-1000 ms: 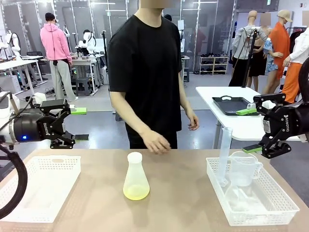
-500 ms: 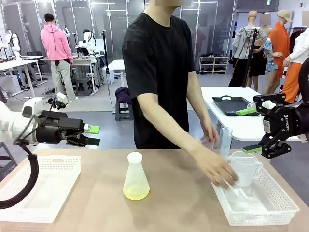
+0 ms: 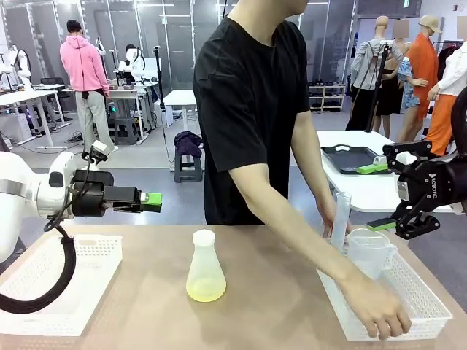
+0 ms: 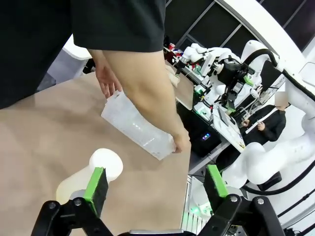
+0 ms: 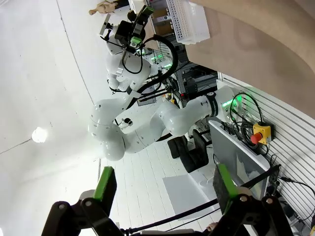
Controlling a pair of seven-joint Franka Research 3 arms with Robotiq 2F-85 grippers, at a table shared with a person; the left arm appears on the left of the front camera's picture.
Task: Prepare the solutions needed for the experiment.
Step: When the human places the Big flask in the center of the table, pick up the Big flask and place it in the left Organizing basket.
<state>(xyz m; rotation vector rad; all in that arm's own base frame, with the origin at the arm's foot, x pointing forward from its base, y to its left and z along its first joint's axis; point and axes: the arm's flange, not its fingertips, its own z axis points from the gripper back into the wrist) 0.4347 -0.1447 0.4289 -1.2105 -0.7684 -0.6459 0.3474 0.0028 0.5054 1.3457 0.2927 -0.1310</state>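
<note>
Solutions point(image 3: 206, 292): shallow, light, sloshy in flask point(image 3: 205, 268). You'd grip its neck. Left gripper point(image 3: 152, 200), right gripper point(image 3: 383, 197) both spread wide, empty.

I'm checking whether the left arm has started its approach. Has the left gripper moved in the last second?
Yes. In the front view the left gripper has shifted rightward, toward the flask, and now points along the table; the flask stayed put.

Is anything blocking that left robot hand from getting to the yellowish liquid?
Nothing visible. The open left gripper hangs above the table, left of the frosted white conical flask holding the pale yellow-green liquid; only bare tabletop lies between.
</note>
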